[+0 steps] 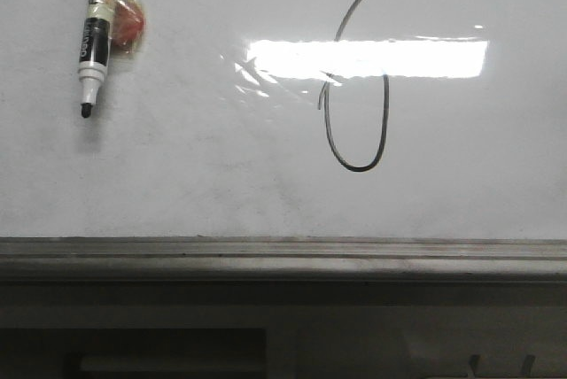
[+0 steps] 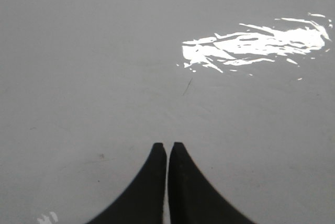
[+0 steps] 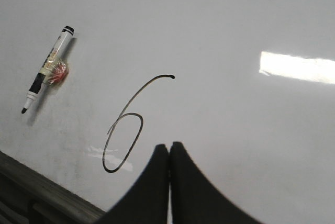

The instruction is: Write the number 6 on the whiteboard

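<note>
The number 6 (image 1: 356, 78) is drawn in thin black line on the whiteboard (image 1: 195, 166), right of the middle; it also shows in the right wrist view (image 3: 125, 132). A marker (image 1: 94, 38) with its black tip bare lies on the board at the upper left, a red lump beside it; the right wrist view shows the marker too (image 3: 46, 69). My left gripper (image 2: 167, 144) is shut and empty over bare board. My right gripper (image 3: 169, 144) is shut and empty, just beside the 6's loop. Neither gripper shows in the front view.
A bright rectangular glare (image 1: 368, 58) crosses the 6. The grey metal ledge (image 1: 283, 255) runs along the board's near edge, with dark structure below it. Faint grey smudges mark the board.
</note>
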`<state>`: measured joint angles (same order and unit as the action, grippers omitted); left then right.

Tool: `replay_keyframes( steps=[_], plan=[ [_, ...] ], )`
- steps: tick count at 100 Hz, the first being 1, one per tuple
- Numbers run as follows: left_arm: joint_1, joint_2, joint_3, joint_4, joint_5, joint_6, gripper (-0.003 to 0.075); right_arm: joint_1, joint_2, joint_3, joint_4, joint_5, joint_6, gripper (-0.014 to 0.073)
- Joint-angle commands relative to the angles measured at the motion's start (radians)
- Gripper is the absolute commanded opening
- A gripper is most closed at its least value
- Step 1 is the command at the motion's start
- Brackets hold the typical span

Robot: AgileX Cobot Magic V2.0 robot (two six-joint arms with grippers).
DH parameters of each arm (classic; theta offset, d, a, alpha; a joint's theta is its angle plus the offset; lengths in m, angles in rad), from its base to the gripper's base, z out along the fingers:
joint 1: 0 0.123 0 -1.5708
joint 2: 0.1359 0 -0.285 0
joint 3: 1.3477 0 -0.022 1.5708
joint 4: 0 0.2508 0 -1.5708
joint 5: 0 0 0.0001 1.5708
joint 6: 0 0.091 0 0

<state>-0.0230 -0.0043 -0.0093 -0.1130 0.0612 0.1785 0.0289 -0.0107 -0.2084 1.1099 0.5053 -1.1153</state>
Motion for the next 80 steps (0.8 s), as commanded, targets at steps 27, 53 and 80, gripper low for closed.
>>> replay_keyframes(
  steps=[27,53,80],
  plan=[
    [0.004,-0.031,0.05,-0.009,-0.07,-0.01,-0.002,-0.006,-0.009,-0.021,0.036,-0.103,-0.008,-0.0045],
    [0.004,-0.031,0.05,-0.009,-0.07,-0.01,-0.002,-0.006,-0.009,-0.009,-0.755,-0.251,0.643,-0.0045],
    [0.004,-0.031,0.05,-0.009,-0.07,-0.01,-0.002,-0.005,-0.009,0.148,-1.11,-0.53,0.869,-0.0045]
  ],
)
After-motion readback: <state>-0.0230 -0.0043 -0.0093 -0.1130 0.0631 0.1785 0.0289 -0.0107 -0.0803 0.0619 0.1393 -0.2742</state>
